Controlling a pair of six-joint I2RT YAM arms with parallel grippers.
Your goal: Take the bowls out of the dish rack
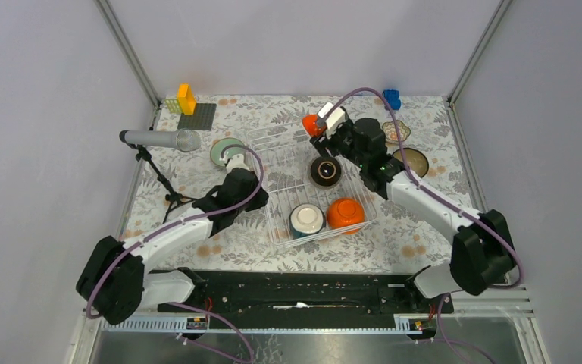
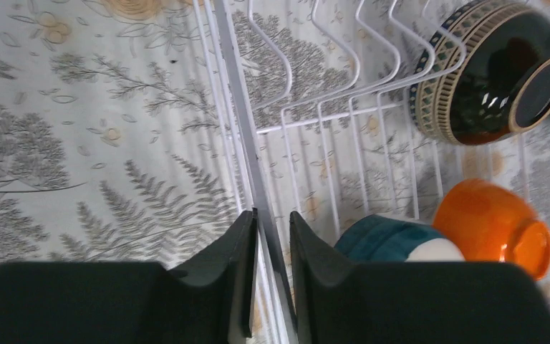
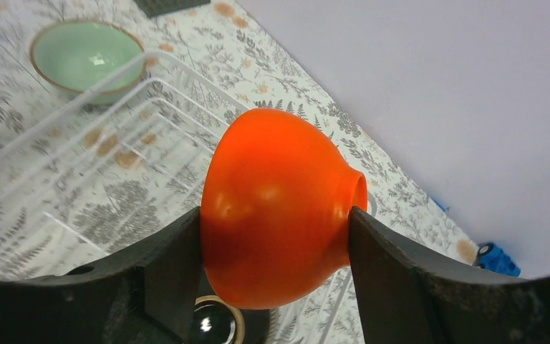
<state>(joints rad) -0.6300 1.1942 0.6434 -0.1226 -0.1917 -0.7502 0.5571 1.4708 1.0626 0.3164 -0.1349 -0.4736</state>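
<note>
While the right gripper [image 3: 278,229] pinches an orange bowl [image 3: 272,179] sideways, one finger across its mouth and the other against its foot, the bowl hangs clear of the wires over the far end of the dish rack [image 2: 240,122]. The left gripper [image 2: 273,265] has its fingers drawn close on the rack's left rim wire, which fills the narrow gap between them. It looks like a bracing hold, though how firm it is I cannot tell.

The step in hand, as I read it, is carrying this bowl out. The next move calls for swinging it past the rack's wall, turning it upright, lowering it onto bare tablecloth [image 1: 394,250], and spreading the fingers only once it rests.

At least three bowls remain in the rack:
- one dark brown bowl [image 1: 325,172]
- a second orange bowl [image 1: 345,214]
- one teal bowl [image 1: 306,219] showing its white underside

Three stand on the cloth:
- one mint green bowl [image 1: 223,152], left of the rack
- one small patterned bowl [image 1: 396,130], to the right
- one brown-centred bowl [image 1: 413,161], also to the right
</note>
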